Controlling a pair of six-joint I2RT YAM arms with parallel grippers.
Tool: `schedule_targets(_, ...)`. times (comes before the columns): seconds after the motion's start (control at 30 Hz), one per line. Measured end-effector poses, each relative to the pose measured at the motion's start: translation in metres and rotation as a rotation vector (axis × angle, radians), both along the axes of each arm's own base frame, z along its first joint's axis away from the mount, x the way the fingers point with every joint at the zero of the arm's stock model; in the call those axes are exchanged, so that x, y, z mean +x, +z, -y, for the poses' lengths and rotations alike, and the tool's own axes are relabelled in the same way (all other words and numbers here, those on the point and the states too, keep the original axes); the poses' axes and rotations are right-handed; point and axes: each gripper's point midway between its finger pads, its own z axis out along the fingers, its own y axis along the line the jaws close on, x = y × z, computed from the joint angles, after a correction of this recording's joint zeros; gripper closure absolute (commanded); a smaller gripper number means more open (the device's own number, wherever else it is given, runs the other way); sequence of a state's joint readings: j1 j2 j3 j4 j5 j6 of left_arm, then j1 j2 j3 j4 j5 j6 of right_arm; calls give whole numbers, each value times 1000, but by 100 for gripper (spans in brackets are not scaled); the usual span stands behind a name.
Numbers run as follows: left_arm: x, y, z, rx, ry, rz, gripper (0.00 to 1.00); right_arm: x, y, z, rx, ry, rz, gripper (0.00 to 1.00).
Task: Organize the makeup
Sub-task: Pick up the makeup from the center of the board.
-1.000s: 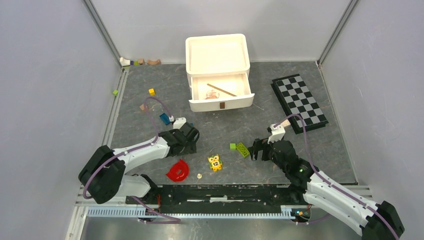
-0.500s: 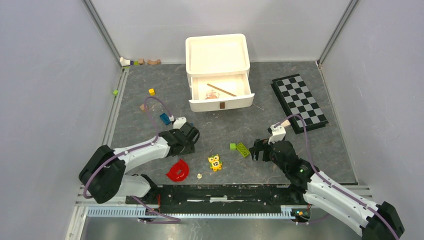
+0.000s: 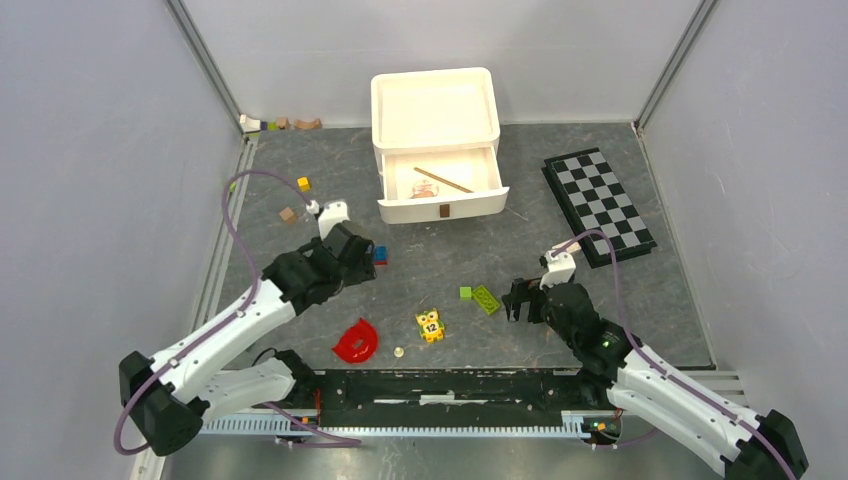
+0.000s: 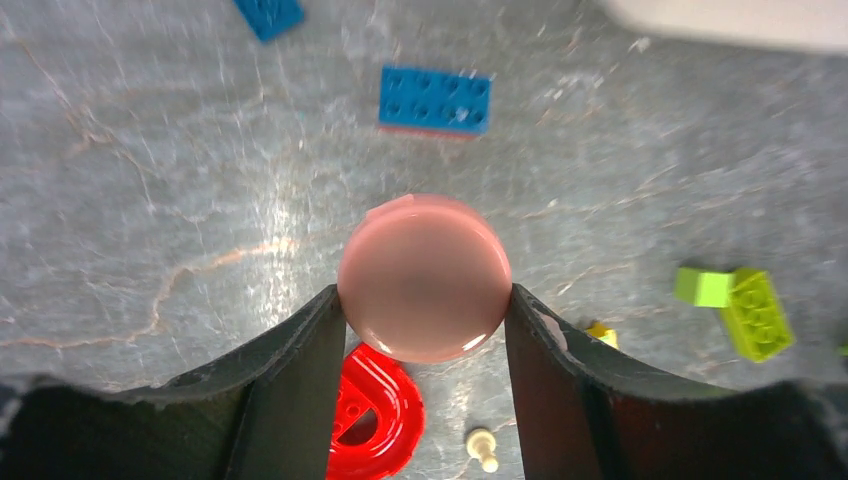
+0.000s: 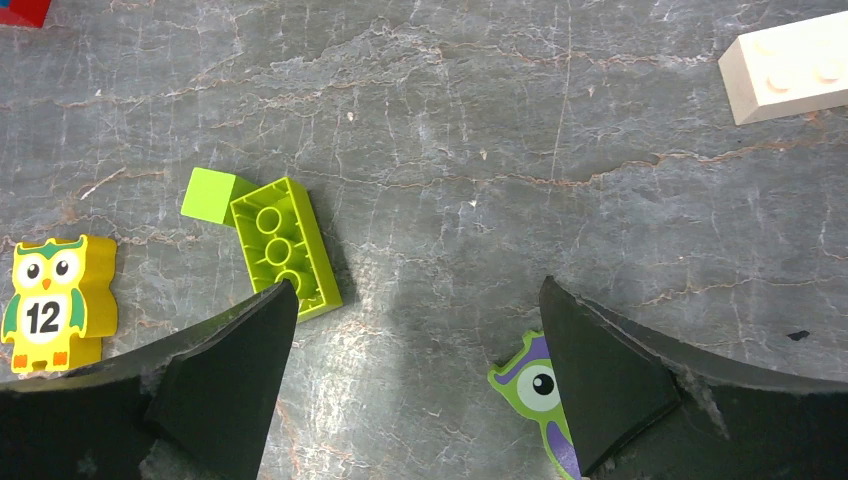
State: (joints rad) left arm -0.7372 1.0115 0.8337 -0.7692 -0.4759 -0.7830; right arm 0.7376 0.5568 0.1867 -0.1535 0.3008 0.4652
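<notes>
My left gripper (image 4: 424,300) is shut on the round pink disc (image 4: 424,277), one finger on each side, and holds it above the grey table. From above, the left gripper (image 3: 355,255) is left of centre, and the disc is hidden under it. A thin dark pencil (image 3: 443,179) and a flat clear packet (image 3: 425,188) lie in the open drawer of the white drawer unit (image 3: 435,210). My right gripper (image 3: 522,298) is open and empty, low over the table beside a green brick (image 5: 285,245). The orange tube is out of view.
A blue brick (image 4: 435,100), a red half-ring (image 3: 357,341), a yellow owl block (image 3: 430,325), a green-purple owl (image 5: 535,385) and a cream brick (image 5: 790,65) lie about. A chessboard (image 3: 598,205) lies at the right. Small bits sit in the back left corner (image 3: 280,124).
My left arm has risen, carrying the pink disc with it. A blue brick it covered now shows. The right arm has barely moved.
</notes>
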Motion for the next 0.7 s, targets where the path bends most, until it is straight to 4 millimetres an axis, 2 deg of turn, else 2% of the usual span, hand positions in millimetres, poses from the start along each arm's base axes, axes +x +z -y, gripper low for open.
schedule_targets(0.13,13,59,4,-3,-29,83,47,1,-1,3,-9,-12,1,2)
schedule_targets(0.27,32,120,18,-1,-91,167,47,-2,-4,6,-25,-16,-12,2)
schedule_targets(0.33,44,145,27,8,-122,202,46,-3,-5,7,-26,-17,-15,2)
schedule_targets(0.43,62,172,41,33,-167,240,45,-3,-2,7,-16,-18,-6,2)
schedule_targets(0.53,80,183,57,65,-209,256,45,-3,2,7,-2,-21,3,2)
schedule_targets(0.7,106,169,83,129,-288,215,44,-3,1,9,-7,-28,3,2)
